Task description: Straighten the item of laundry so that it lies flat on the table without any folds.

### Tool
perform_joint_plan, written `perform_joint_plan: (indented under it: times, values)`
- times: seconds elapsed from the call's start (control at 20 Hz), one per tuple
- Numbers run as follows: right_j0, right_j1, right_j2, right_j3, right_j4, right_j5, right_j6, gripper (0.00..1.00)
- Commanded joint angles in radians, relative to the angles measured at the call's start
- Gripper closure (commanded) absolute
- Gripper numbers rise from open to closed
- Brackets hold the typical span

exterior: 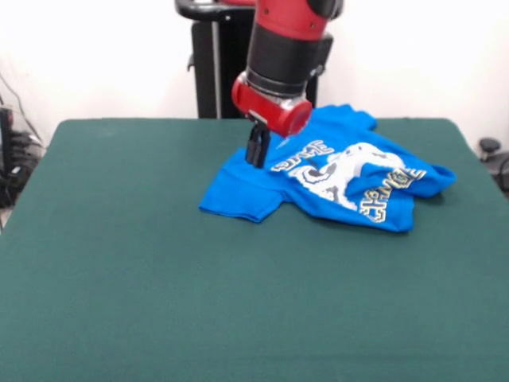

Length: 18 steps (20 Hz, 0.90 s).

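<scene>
The bright blue T-shirt (334,171) lies crumpled on the dark green table (159,278), at the far right of the middle. Its white and yellow lettering and white print face up, wrinkled, and the right part is folded over on itself. One sleeve sticks out at the lower left, another at the top. My gripper (256,159) hangs from the red and black arm and points straight down onto the shirt's left part, near the lettering. Its tips hang above the cloth. The jaws are closed.
The black pedestal (215,64) stands behind the table's far edge. A white wall is behind it. Cables and dark gear sit off the table at the left edge (12,159), and a dark object sits at the right edge (489,147).
</scene>
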Motion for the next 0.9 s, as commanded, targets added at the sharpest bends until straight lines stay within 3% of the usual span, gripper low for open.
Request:
perform_joint_plan:
  times: [0.05, 0.35, 0.7, 0.9]
  values:
    - [0.033, 0.148, 0.104, 0.037, -0.038, -0.097, 0.083, 1.00]
    - [0.089, 0.323, 0.046, -0.066, 0.010, -0.242, 0.144, 1.00]
    - [0.135, 0.453, -0.010, -0.146, 0.076, -0.310, 0.159, 1.00]
    - [0.291, 0.555, -0.177, -0.185, 0.210, -0.381, 0.227, 1.00]
